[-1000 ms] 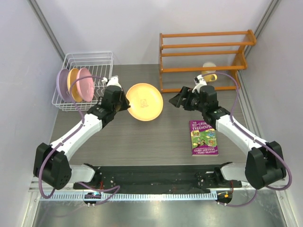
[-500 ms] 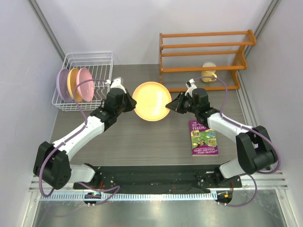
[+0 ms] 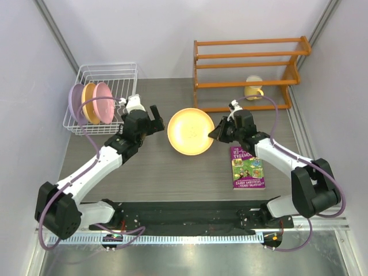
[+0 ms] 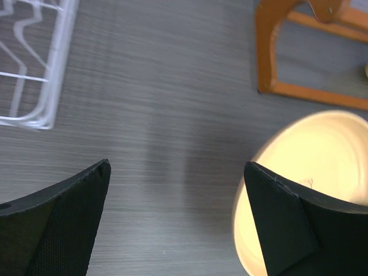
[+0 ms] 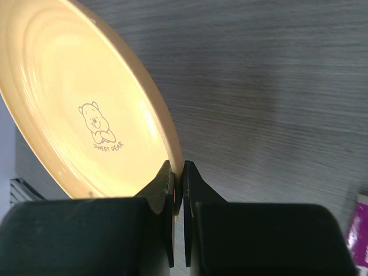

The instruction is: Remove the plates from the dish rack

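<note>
Orange-yellow plate [image 3: 191,131], tilted at the centre of the table [image 3: 144,169]; right gripper [image 5: 178,172] clamps its rim at 3 o'clock; left gripper [image 3: 156,117], jaws wide, clear of it at 9 o'clock; three plates [image 3: 92,102] stand in the dish rack [image 3: 109,70], 10 o'clock.

Yellow plate [image 3: 192,131]: between the arms, right gripper [image 3: 215,133] pinching its right rim
Left gripper [image 3: 155,117]: fingers spread, clear of the plate
Dish rack [image 3: 109,73]: three plates [image 3: 89,102] upright inside
</note>
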`<state>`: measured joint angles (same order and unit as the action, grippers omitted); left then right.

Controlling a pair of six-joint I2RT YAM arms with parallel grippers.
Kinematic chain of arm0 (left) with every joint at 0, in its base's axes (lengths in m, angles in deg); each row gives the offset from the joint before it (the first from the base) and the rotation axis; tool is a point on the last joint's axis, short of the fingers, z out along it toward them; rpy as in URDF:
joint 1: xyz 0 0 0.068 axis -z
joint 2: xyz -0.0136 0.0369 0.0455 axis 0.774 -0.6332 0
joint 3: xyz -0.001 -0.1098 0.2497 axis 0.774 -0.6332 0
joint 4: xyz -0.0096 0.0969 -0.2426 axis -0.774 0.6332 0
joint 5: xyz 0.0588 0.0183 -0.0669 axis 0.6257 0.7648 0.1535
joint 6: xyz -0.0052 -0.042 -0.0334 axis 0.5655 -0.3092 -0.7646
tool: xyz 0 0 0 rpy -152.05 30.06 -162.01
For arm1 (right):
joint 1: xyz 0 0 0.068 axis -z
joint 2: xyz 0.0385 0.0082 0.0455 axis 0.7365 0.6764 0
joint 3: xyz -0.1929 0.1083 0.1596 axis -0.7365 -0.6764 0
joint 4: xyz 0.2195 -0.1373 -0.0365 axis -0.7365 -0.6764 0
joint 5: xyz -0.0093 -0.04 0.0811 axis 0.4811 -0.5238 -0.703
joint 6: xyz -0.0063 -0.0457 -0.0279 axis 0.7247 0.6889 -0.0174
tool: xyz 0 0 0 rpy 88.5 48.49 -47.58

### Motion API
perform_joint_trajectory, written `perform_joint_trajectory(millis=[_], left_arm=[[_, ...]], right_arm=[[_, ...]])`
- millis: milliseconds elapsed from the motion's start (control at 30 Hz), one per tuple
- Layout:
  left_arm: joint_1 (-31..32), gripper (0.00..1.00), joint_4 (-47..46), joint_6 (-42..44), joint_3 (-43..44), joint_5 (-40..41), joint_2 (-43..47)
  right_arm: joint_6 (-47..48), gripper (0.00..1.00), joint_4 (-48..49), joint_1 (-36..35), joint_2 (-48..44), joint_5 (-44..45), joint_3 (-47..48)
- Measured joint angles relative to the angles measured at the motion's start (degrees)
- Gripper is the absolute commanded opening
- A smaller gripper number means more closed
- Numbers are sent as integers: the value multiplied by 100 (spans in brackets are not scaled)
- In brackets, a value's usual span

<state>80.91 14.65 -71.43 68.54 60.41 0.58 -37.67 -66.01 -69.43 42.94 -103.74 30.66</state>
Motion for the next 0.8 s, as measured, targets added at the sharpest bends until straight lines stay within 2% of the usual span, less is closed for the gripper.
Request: perform_joint_trajectory(millis=[233, 433, 533, 600, 700, 800], left_arm=[[-9, 99, 90, 800, -22, 1427, 511], [-144, 99, 28, 1652, 92, 2247, 282], [-492, 99, -57, 1834, 195, 2304, 42], [-791, 99, -114, 1878, 214, 2280, -87], [-1211, 99, -195, 1958, 216, 2212, -238], [-1506, 100, -304, 2065, 249, 2151, -415]], right_arm=[[332, 1, -815, 0, 186, 313, 13], [387, 2, -1093, 0, 610, 555, 50], [404, 13, -1139, 0, 826, 651, 155], [420, 32, -1150, 0, 957, 706, 234], [459, 53, -1200, 0, 1158, 872, 420], [544, 62, -1285, 0, 1198, 1217, 527]])
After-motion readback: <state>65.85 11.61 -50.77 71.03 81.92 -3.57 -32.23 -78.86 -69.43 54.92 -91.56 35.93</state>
